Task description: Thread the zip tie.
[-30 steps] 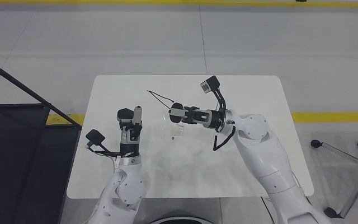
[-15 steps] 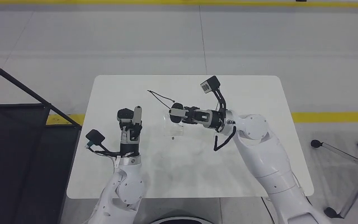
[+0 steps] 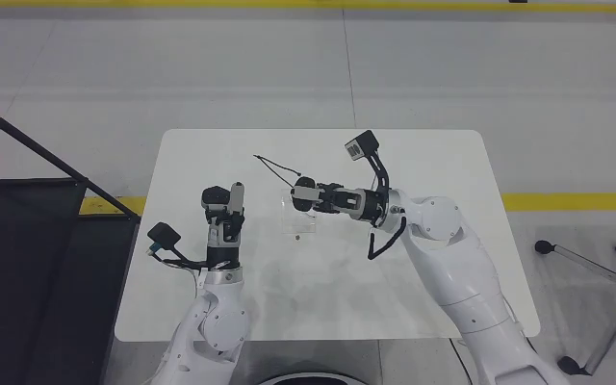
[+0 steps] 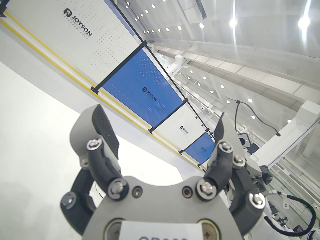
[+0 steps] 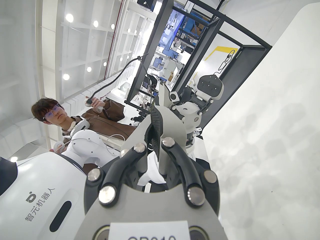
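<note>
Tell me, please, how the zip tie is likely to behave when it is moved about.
Probably floppy: the zip tie bends and curves beyond the right gripper pinching it. Likely very light, a thin strip held aloft by that pinch alone. Its free end may sway when moved.

- Top view: bright, even light from overhead; white table [image 3: 433, 279] close to washed out, thin black zip tie [image 3: 272, 167] stands out against it.
- Left wrist view: ceiling lamps [image 4: 233, 22] flare hard, long streaks run from them.
- Right wrist view: round lamps [image 5: 69, 17] bloom; table surface glares white.
- Both wrist views bow straight lines near the edges: yellow floor line [image 4: 50, 54], black frame [image 5: 225, 19].
</note>
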